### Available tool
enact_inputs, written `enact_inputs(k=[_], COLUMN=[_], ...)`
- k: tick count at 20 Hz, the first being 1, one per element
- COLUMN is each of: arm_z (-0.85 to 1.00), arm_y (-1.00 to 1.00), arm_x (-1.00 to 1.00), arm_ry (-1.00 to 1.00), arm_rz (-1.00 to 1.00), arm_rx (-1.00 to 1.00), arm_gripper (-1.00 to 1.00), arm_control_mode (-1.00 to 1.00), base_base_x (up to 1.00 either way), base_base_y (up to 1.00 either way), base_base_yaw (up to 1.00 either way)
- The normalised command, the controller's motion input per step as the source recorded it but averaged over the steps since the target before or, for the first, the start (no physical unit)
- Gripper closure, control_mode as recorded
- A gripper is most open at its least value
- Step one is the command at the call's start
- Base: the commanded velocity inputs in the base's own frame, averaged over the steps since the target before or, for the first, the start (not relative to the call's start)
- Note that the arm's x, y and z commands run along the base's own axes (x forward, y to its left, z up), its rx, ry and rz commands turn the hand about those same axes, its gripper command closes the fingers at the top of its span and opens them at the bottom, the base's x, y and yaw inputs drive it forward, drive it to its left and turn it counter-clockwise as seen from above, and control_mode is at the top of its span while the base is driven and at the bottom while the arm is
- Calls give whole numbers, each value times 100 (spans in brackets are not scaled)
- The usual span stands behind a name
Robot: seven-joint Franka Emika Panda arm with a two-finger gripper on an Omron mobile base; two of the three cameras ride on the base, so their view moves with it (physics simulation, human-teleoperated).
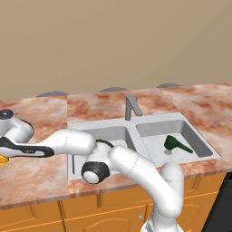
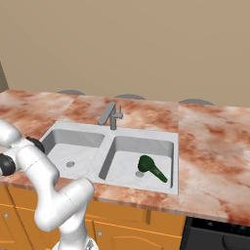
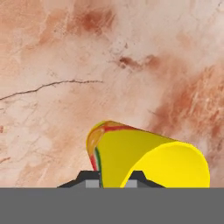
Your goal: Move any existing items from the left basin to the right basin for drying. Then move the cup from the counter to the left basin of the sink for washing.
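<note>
The yellow cup (image 3: 148,162) with its red-orange mark fills the lower part of the hand view, over the marbled counter (image 3: 87,65). My gripper (image 3: 112,181) is shut on the cup's wall, one finger on each side of it. In the left base view the arm stretches far left, and a sliver of the cup (image 1: 2,160) shows at the picture's edge under the gripper (image 1: 2,155). The dark green utensil (image 1: 176,145) (image 2: 151,167) lies in the right basin (image 1: 156,129) (image 2: 146,146). The left basin (image 1: 111,135) (image 2: 80,144) holds nothing that I can see.
A grey angular faucet (image 1: 131,108) (image 2: 111,114) stands at the sink's middle back. My arm's elbow (image 1: 95,170) hangs over the left basin's front rim. Orange cabinets (image 1: 104,204) run below the counter, and a tan wall rises behind it.
</note>
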Motion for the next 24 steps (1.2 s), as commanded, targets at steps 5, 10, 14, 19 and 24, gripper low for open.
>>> enact_inputs(k=[5, 10, 14, 19, 24], arm_z=[0, 0, 0, -2, -4], arm_y=[-36, -53, -74, -83, -86], arm_x=[-4, -17, -37, -35, -26], arm_ry=[0, -2, -6, -6, -5], arm_rz=[0, 0, 0, 1, 5], arm_rx=[7, 8, 3, 6, 2], arm_gripper=[100, 100, 100, 100, 100], arm_control_mode=[-100, -100, -100, -100, -100], base_base_x=[0, 0, 0, 0, 0], base_base_y=[0, 0, 0, 0, 0], base_base_yaw=[0, 0, 0, 0, 0])
